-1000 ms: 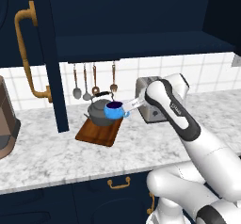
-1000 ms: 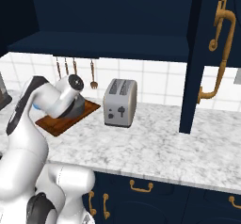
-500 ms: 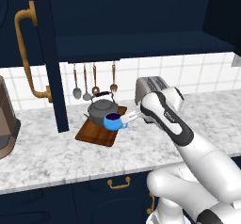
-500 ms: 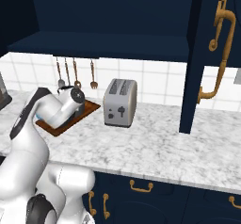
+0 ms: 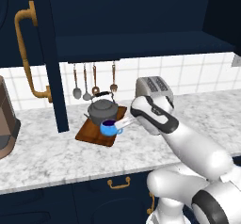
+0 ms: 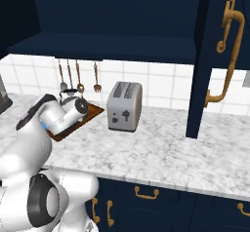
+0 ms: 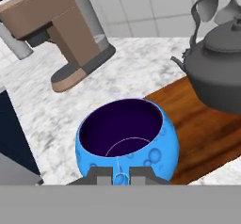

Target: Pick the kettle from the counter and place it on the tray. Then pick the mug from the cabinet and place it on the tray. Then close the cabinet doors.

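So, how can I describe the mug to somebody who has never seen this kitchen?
Start at the long marbled counter below the open navy cabinet. Left of the silver toaster lies a reddish-brown wooden tray bearing a dark grey kettle. The mug is at the tray's front edge, in the gripper: small, round, bright blue, dark inside.

— Kettle? 
— Dark grey kettle (image 5: 103,111), upright on the reddish-brown tray (image 5: 89,132), toward its back. 
— Mug? 
— Blue mug (image 5: 109,127), upright, dark inside, at the tray's front edge just before the kettle. Cabinet doors (image 5: 47,53) open.
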